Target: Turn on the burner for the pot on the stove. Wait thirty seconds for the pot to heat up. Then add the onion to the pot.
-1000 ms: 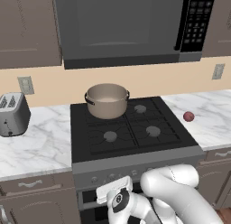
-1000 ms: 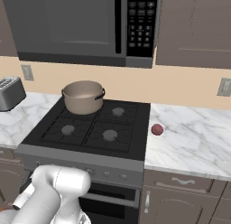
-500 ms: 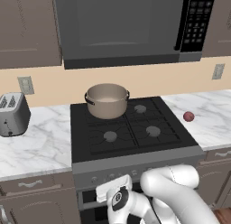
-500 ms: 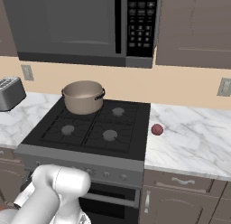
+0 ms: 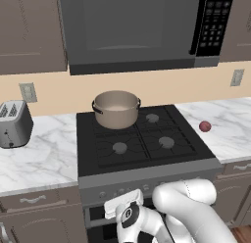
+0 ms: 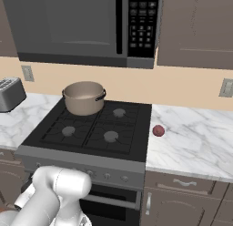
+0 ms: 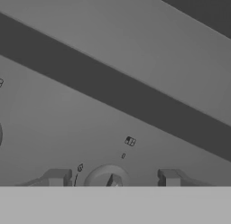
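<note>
Two-finger dark-tipped gripper [image 7: 113, 179] pressed in close against the steel front panel of the stove [image 5: 147, 176], fingertips [image 7: 57, 177] standing apart on either side of a small round grey knob [image 7: 108, 177], not visibly touching it; jaws open around the knob, no grip confirmed. Placed so, presumably, to pinch and rotate that knob for the burner under the pot. From left to right across the counter: silver two-slot toaster [image 5: 13, 123] on the white marble counter [image 5: 39, 158], well clear of the work; wide tan-beige metal pot [image 5: 116, 109] with dark side handles seated on the rear left burner of the black cooktop; round grey burner caps [image 5: 119, 147] bare on the other three positions; small dark-red round onion [image 5: 205, 126] lying on the marble just right of the stove, apart from the pot. Dark microwave [image 5: 132, 29] overhead, likely limiting approach height over the pot later. Nothing seen between onion and pot. Whether this knob serves the rear left burner: cannot tell.
</note>
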Robot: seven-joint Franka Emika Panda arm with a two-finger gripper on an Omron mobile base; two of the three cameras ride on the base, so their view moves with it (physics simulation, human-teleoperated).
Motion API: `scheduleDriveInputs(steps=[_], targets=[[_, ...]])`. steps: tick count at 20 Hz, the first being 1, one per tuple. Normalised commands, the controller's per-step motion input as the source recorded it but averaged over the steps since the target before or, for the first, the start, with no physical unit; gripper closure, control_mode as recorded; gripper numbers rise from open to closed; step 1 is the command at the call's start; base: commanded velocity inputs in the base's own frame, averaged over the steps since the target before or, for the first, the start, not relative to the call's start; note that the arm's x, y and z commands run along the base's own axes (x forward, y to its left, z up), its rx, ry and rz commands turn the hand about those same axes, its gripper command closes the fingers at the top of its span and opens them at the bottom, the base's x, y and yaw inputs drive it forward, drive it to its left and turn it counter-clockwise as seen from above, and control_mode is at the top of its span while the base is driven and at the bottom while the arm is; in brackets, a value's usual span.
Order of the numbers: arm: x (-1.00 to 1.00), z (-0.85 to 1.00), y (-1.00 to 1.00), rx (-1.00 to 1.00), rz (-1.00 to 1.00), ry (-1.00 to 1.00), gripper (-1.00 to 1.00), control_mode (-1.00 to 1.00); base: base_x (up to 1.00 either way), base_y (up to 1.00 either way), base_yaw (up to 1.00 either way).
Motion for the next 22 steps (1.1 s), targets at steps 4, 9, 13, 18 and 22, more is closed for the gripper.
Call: scheduleDriveInputs(steps=[4, 9, 13, 18, 22], targets=[[0.00, 0.00, 0.00, 0.00, 0.00, 0.00, 1.00, -1.00, 0.00, 0.00, 0.00], [0.00, 0.00, 0.00, 0.00, 0.00, 0.00, 1.00, -1.00, 0.00, 0.00, 0.00], [0.00, 0.00, 0.00, 0.00, 0.00, 0.00, 1.00, -1.00, 0.00, 0.00, 0.00], [0.00, -0.03, 0.00, 0.00, 0.06, 0.00, 1.00, -1.00, 0.00, 0.00, 0.00], [0.00, -0.17, 0.00, -0.06, 0.28, 0.00, 1.00, -1.00, 0.00, 0.00, 0.00]])
